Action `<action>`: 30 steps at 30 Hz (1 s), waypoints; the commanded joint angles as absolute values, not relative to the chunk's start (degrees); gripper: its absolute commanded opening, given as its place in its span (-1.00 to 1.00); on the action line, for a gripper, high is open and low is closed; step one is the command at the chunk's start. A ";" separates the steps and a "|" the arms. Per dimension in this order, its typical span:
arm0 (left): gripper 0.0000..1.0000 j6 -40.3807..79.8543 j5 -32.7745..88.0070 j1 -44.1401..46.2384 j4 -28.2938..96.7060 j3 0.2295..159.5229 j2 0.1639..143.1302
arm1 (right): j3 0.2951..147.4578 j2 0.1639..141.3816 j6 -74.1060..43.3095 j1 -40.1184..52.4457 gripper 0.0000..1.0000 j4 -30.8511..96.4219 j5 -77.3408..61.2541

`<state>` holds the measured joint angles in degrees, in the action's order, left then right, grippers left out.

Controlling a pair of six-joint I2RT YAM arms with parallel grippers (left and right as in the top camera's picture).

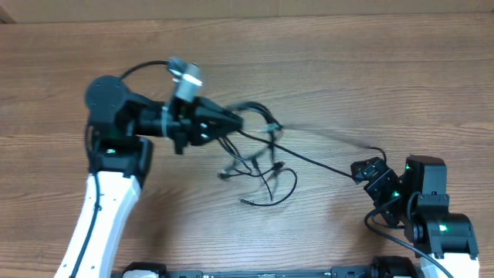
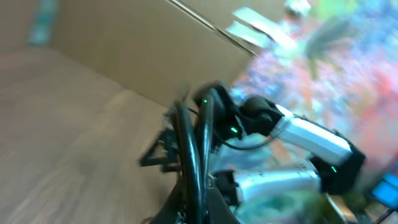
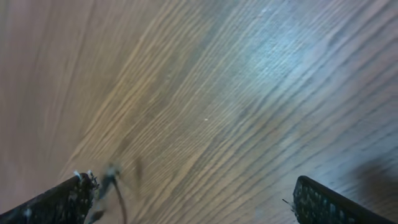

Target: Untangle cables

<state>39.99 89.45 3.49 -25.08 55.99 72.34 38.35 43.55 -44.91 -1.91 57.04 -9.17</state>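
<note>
The cables (image 1: 258, 166) are a loose tangle of thin black cords at mid-table. My left gripper (image 1: 231, 121) is shut on the upper loops and holds them above the wood. In the blurred left wrist view these cords (image 2: 189, 149) rise between its fingers (image 2: 199, 208). One cord runs taut from the tangle toward my right gripper (image 1: 370, 176). The right wrist view shows that gripper (image 3: 196, 193) wide open, with a blurred cable end (image 3: 115, 186) just beside its left finger, not clamped.
The wooden table (image 1: 386, 77) stretches to the back and right. A cardboard wall (image 2: 124, 50) stands behind the table. The right arm (image 2: 298, 134) shows in the left wrist view. A black rail (image 1: 270, 272) runs along the front edge.
</note>
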 commanded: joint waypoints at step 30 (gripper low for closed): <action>-0.91 39.42 76.62 21.12 -22.48 57.10 71.24 | 38.68 44.01 -16.49 -2.33 1.00 18.74 -64.82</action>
<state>41.39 82.70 18.06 -22.22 55.99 72.27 38.22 44.31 -17.34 -2.22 21.26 -59.11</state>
